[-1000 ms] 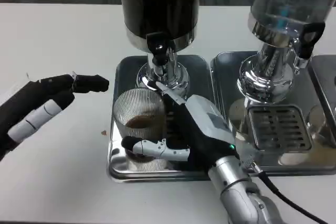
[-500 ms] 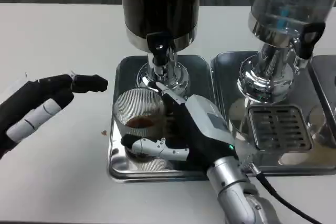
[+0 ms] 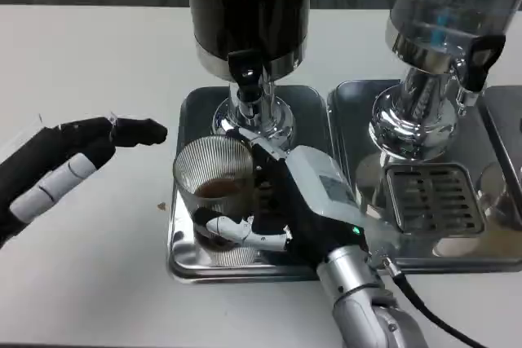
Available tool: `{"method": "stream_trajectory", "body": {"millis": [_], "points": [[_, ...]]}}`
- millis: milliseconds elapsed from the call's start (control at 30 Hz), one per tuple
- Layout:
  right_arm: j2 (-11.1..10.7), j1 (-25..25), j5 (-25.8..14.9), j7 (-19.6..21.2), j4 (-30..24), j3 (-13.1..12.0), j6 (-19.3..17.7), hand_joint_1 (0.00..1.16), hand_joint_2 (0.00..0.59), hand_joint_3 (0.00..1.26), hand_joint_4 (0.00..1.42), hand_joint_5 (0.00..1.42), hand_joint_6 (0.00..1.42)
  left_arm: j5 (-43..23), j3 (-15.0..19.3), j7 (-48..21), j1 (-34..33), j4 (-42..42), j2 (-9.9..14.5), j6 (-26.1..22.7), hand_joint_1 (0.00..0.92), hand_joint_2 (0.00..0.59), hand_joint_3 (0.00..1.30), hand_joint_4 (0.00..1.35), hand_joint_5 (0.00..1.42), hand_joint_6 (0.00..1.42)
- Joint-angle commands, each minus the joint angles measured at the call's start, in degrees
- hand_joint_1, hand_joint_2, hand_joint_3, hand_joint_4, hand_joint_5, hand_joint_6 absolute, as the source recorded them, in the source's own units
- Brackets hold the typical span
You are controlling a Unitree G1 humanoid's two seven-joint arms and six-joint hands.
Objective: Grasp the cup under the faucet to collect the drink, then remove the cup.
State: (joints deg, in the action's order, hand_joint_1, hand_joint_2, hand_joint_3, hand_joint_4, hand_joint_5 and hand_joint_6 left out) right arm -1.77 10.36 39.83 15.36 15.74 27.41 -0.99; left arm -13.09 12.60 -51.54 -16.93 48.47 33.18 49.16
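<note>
The right hand (image 3: 306,201) is wrapped around the clear ribbed cup (image 3: 214,189), its thumb curling across the cup's near side low down and its other fingers reaching behind the far side, and the hand is still closing around the cup. The cup stands on the steel drip tray (image 3: 183,258) of the dark drink dispenser (image 3: 249,10), just in front of and slightly to the left of the black-handled faucet (image 3: 247,71). A shallow layer of brown drink lies at the bottom of the cup; no stream is visible from the spout.

The left hand (image 3: 69,165) hovers over the white table (image 3: 90,55) well to the left of the tray, fingers extended and apart, holding nothing. A 2nd dispenser (image 3: 444,30) with a clear vessel stands to the right on its own tray with a slotted grate (image 3: 428,197).

Judging by the drink already in the cup and the closing grasp, collection looks finished or nearly so, and the removal step is at hand. The next move calls for keeping the cup upright, lifting its base over the tray's raised lip, and drawing it towards the robot or leftwards away from the faucet, without tightening enough to buckle the thin wall and without tipping the liquid
</note>
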Motion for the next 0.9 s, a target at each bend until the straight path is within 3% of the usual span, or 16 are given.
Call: {"method": "stream_trajectory", "body": {"millis": [33,100,167,233,267,300,333,367,400,433,467,500,567,900], "points": [[0.66,-1.02,0.3,1.43,-0.78,0.12,0.82,0.82,0.446,0.21,0.3,0.51,0.79,-0.15,0.17,0.74,0.74,-0.4,0.96,-0.56,0.0,0.183,0.39,0.31,0.25,0.21],[0.84,-1.25,0.23,2.13,-0.85,0.01,0.77,0.83,0.463,0.23,0.33,0.55,0.87,-0.18,0.15,0.7,0.84,-0.46,0.98,-0.64,0.0,0.184,0.4,0.31,0.25,0.21],[0.93,-1.44,0.35,2.7,-0.98,0.01,0.87,0.77,0.234,0.26,0.36,0.58,0.91,-0.18,0.11,0.75,0.91,-0.5,0.99,-0.67,0.0,0.184,0.4,0.31,0.25,0.21],[1.0,-1.4,0.24,2.63,-0.85,0.04,0.9,0.63,0.044,0.29,0.39,0.61,0.96,-0.18,0.09,0.78,0.94,-0.51,1.02,-0.68,0.0,0.184,0.4,0.31,0.25,0.21],[1.1,-1.56,0.12,3.05,-0.83,-0.03,0.57,0.41,0.009,0.31,0.41,0.63,0.98,-0.16,0.08,0.79,0.94,-0.5,1.04,-0.68,0.0,0.185,0.4,0.31,0.25,0.21],[1.15,-1.52,-0.02,3.07,-0.68,-0.02,0.4,0.36,0.002,0.31,0.41,0.63,1.0,-0.14,0.08,0.8,0.92,-0.48,1.08,-0.69,0.0,0.187,0.4,0.31,0.25,0.21],[1.2,-1.46,-0.09,3.08,-0.56,-0.02,0.3,0.53,0.056,0.31,0.41,0.64,1.01,-0.12,0.08,0.81,0.89,-0.45,1.11,-0.68,0.0,0.188,0.4,0.31,0.25,0.21],[1.3,-1.49,-0.17,3.31,-0.47,-0.06,0.21,0.63,0.175,0.31,0.41,0.65,1.02,-0.1,0.08,0.81,0.85,-0.41,1.14,-0.69,0.0,0.189,0.4,0.31,0.25,0.21],[1.37,-1.4,-0.2,3.35,-0.34,-0.06,0.19,0.72,0.224,0.32,0.41,0.65,1.03,-0.08,0.09,0.83,0.82,-0.37,1.17,-0.7,0.0,0.19,0.4,0.31,0.25,0.22],[1.42,-1.37,-0.18,3.58,-0.22,-0.05,0.07,0.76,0.372,0.32,0.42,0.66,1.03,-0.06,0.09,0.85,0.81,-0.35,1.19,-0.71,0.0,0.191,0.4,0.31,0.25,0.22],[1.42,-1.21,-0.43,3.32,-0.06,-0.07,-0.08,0.82,0.452,0.32,0.42,0.66,1.04,-0.05,0.09,0.86,0.82,-0.35,1.21,-0.72,0.0,0.193,0.4,0.31,0.25,0.22],[1.43,-1.19,-0.16,3.5,-0.06,0.05,0.07,0.86,0.488,0.32,0.42,0.66,1.05,-0.06,0.09,0.87,0.86,-0.37,1.22,-0.73,0.0,0.194,0.4,0.31,0.25,0.22],[1.48,-1.06,-0.19,3.25,0.01,0.13,0.23,0.87,0.517,0.32,0.42,0.66,1.06,-0.04,0.1,0.91,0.99,-0.45,1.27,-0.69,0.0,0.195,0.4,0.31,0.25,0.22],[1.82,-1.52,-0.01,5.71,0.01,0.09,0.09,0.88,0.55,0.35,0.46,0.71,1.12,0.05,0.06,1.0,0.99,-0.42,1.38,-0.62,0.0,0.206,0.4,0.32,0.25,0.23]]}}
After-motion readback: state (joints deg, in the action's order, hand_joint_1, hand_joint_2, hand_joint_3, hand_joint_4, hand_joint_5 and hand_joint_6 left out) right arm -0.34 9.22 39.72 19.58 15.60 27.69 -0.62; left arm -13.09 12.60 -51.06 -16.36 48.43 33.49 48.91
